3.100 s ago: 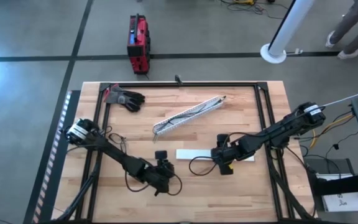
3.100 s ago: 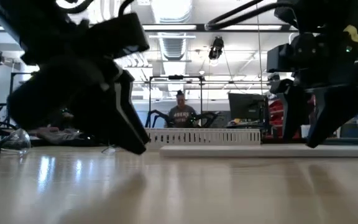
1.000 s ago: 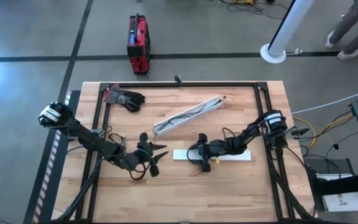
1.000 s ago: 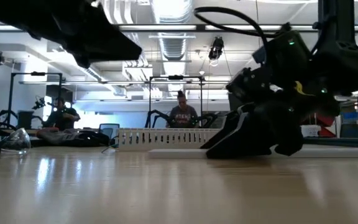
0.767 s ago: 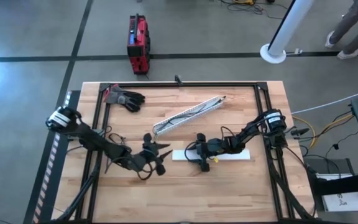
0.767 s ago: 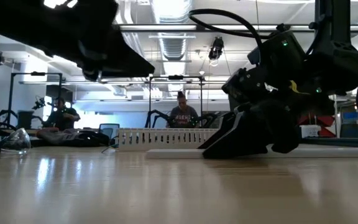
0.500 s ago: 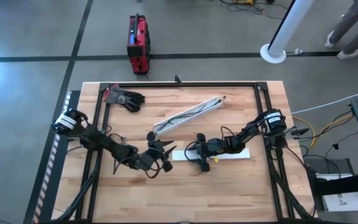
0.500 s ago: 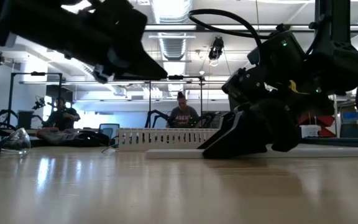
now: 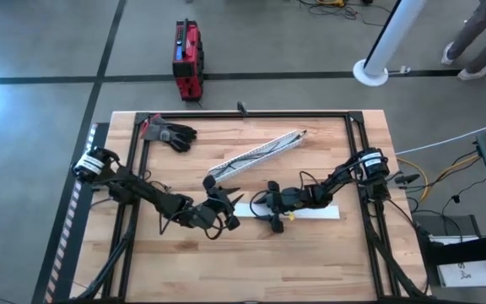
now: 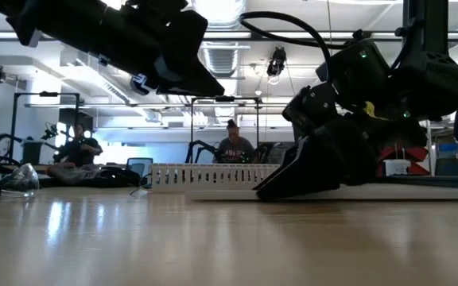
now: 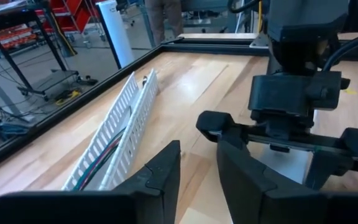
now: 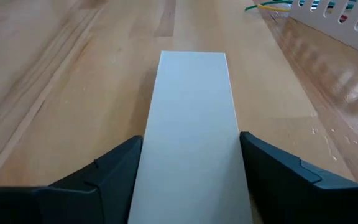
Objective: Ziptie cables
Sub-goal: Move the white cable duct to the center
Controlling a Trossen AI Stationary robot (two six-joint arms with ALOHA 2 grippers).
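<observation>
High view: wooden counter (image 9: 327, 253) w/ black frame. White slotted channel (image 9: 256, 155) lies diagonally mid-counter; cables (image 9: 245, 158), thin and dark, run inside it along its length. Flat white lid (image 9: 310, 213) lies just below the channel. Right gripper (image 9: 270, 213) sits low at the lid's left end. Left gripper (image 9: 229, 205) is near the channel's lower-left end, just beside the right one, not touching. Black glove (image 9: 172, 133) at the far-left corner; red case (image 9: 187, 57) on the floor beyond.

Low view: left gripper (image 10: 183, 73) hangs above the counter; right gripper (image 10: 293, 176) is down at the surface by the lid (image 10: 420, 191). Channel (image 10: 217, 175) behind. Person (image 10: 230, 146) seated in the room beyond.

Left wrist view: left jaws slightly spread w/ a narrow gap, nothing between them. Green, reddish and dark cables (image 11: 102, 158) lie in the channel (image 11: 124, 127). Right gripper (image 11: 272, 142) shows opposite, on the lid.

Right wrist view: right jaws spread wide, straddling the lid (image 12: 191, 118), one finger at each long edge; can't tell if they press it. Channel (image 12: 344, 22) just beside.
</observation>
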